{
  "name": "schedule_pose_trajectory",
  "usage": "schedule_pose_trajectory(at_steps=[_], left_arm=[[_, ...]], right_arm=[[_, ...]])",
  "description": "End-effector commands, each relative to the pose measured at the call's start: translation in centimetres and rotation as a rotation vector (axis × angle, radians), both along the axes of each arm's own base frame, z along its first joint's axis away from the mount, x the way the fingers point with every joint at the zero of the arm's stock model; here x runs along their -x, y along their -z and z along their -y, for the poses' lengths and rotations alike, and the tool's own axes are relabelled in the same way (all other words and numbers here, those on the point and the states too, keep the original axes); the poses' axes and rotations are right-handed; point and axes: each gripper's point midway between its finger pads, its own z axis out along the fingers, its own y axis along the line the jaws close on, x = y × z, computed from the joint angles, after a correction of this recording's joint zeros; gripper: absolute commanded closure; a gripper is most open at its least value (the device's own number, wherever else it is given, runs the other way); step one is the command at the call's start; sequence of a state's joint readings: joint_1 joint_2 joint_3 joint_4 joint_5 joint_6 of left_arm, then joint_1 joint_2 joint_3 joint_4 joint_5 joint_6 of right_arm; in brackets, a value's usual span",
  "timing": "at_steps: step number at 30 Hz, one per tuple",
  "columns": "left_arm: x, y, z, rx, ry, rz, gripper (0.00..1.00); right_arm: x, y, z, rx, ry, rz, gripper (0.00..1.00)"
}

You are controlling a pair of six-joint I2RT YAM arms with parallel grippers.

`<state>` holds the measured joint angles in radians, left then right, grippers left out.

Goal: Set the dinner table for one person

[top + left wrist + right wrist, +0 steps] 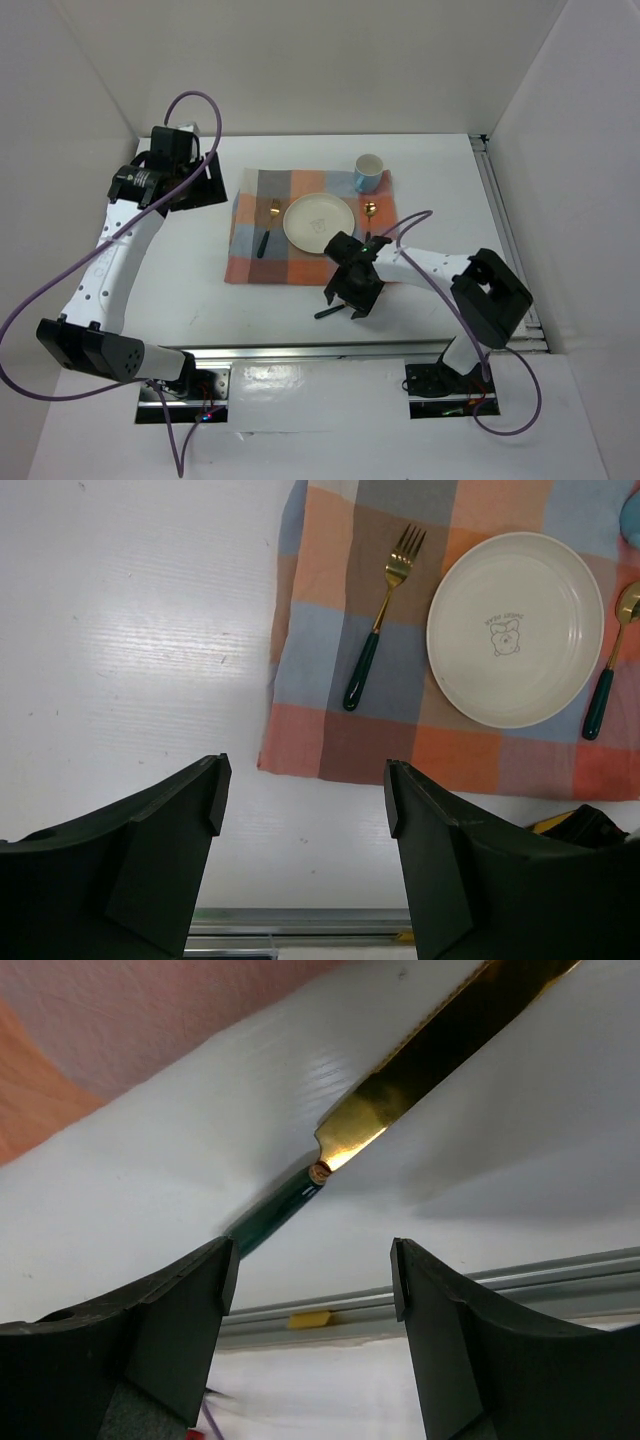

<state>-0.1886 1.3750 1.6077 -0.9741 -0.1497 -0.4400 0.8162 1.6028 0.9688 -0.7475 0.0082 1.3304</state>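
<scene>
The dinner table is a wide, plain white top that fills the floor of a white-walled booth, with a metal rail along its near edge and another down its right side. It lies directly under both of my grippers. My right gripper hangs low over the bare table close to the near rail, its jaws parted and gripping nothing. A knife with a gold blade and a dark green handle lies flat on the white surface just ahead of the fingertips, clear of both. My left gripper sits higher over the far left part of the table, its jaws spread and empty too. Mid-table lies a checked cloth carrying a fork, a cream plate, a spoon and a blue cup at its far right corner.
</scene>
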Motion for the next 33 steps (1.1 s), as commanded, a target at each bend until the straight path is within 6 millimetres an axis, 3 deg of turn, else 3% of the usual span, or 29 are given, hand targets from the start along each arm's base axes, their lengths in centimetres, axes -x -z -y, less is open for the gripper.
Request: schedule_pose_trajectory(at_steps=[1, 8, 12, 13, 15, 19, 24, 27, 30, 32, 33], left_arm=[[-0.1, -0.5, 0.4, 0.002, 0.029, 0.028, 0.2], [-0.1, -0.5, 0.2, -0.011, 0.029, 0.029, 0.2], [0.0, -0.1, 0.1, -0.013, 0.029, 0.02, 0.2], [0.0, -0.1, 0.1, -0.013, 0.029, 0.02, 0.2], [0.0, -0.1, 0.1, -0.013, 0.029, 0.02, 0.2], [-0.1, -0.8, 0.6, -0.003, 0.045, 0.037, 0.2], [-0.1, -0.8, 0.6, -0.003, 0.045, 0.037, 0.2], [-0.2, -0.5, 0.7, -0.003, 0.045, 0.032, 0.2], [-0.5, -0.2, 0.7, -0.004, 0.045, 0.031, 0.2], [-0.5, -0.2, 0.7, -0.004, 0.045, 0.031, 0.2], [-0.5, -0.2, 0.6, -0.01, 0.038, 0.032, 0.2]], right_arm=[[-1.0, -0.2, -2.5, -0.02, 0.091, -0.002, 0.26], [-1.2, 1.1, -2.8, 0.045, 0.154, -0.065, 0.38], [-0.4, 1.6, -1.5, 0.076, 0.239, -0.089, 0.6], [0.3, 2.0, -0.7, 0.091, 0.258, -0.101, 0.71], [0.3, 0.9, -0.3, 0.062, 0.305, -0.073, 0.76], [1.3, -0.3, 2.4, 0.097, 0.374, -0.037, 0.89], [2.4, -3.8, 5.0, 0.126, 0.365, 0.052, 0.92], [1.9, -5.6, 6.5, 0.175, 0.33, 0.123, 0.93], [-0.1, -7.9, 7.9, 0.247, 0.233, 0.258, 0.94], [-2.9, -9.5, 8.1, 0.248, 0.163, 0.35, 0.94], [-5.5, -10.6, 6.7, 0.233, 0.007, 0.429, 0.94]])
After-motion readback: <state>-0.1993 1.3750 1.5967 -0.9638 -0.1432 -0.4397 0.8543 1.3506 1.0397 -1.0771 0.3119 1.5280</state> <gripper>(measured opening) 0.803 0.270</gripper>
